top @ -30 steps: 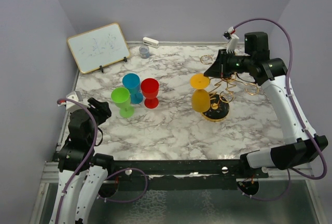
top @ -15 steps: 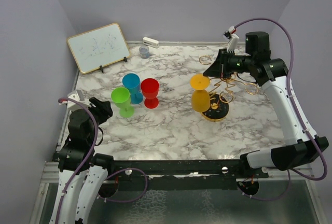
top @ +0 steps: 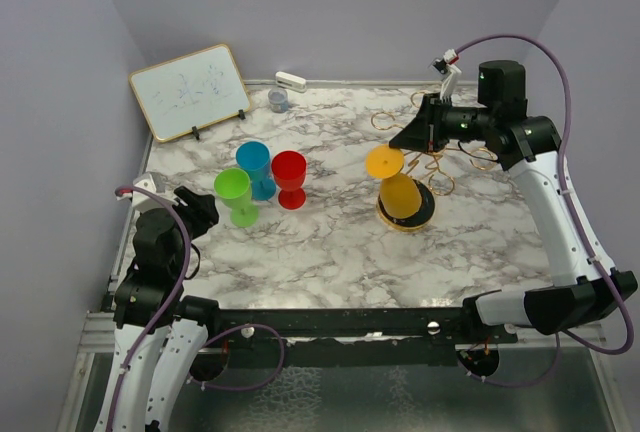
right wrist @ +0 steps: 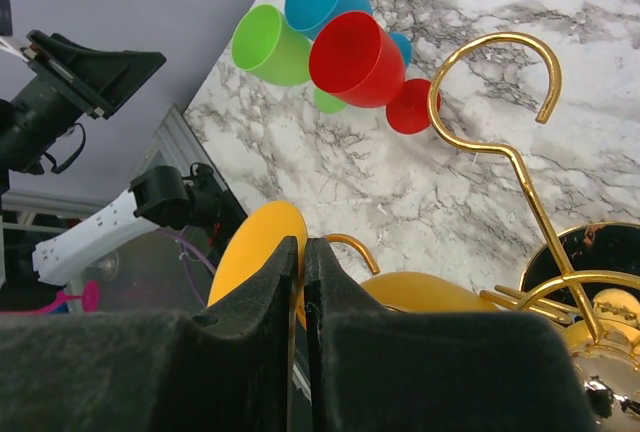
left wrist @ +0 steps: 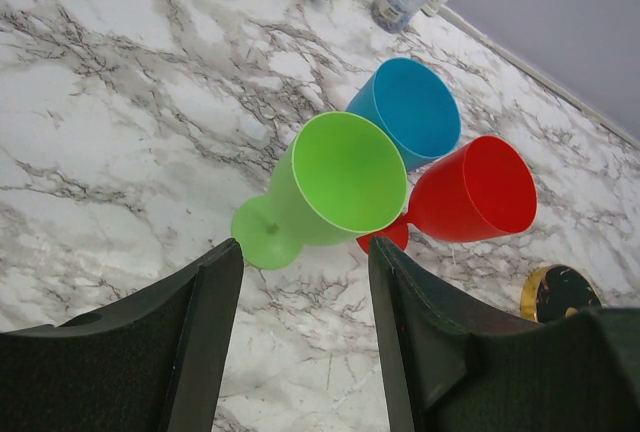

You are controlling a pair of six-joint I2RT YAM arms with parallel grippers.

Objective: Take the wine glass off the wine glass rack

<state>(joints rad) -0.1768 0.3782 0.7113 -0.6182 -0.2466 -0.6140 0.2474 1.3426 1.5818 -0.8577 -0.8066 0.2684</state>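
Observation:
The yellow wine glass [top: 401, 195] hangs upside down on the gold wire wine glass rack [top: 440, 152], its bowl over the rack's round black base [top: 425, 214]. My right gripper [top: 412, 136] is shut on the rim of the glass's round foot [top: 385, 161]. In the right wrist view the fingertips [right wrist: 303, 244] pinch the yellow foot [right wrist: 250, 252], with the bowl [right wrist: 430, 292], a gold hook [right wrist: 500, 92] and the black base [right wrist: 585, 242] beyond. My left gripper [top: 190, 207] is open and empty [left wrist: 300, 282] near the left edge, short of the green glass.
Green [top: 233, 192], blue [top: 254, 164] and red [top: 290, 174] glasses stand together left of centre; they also show in the left wrist view [left wrist: 340, 187]. A whiteboard [top: 190, 90], a small grey cup [top: 278, 100] and a white object [top: 290, 80] sit at the back.
My right gripper has risen slightly with the glass foot. The rack has shifted: its base slid left and slightly back, and its wire arms leaned back. The left arm barely moved.

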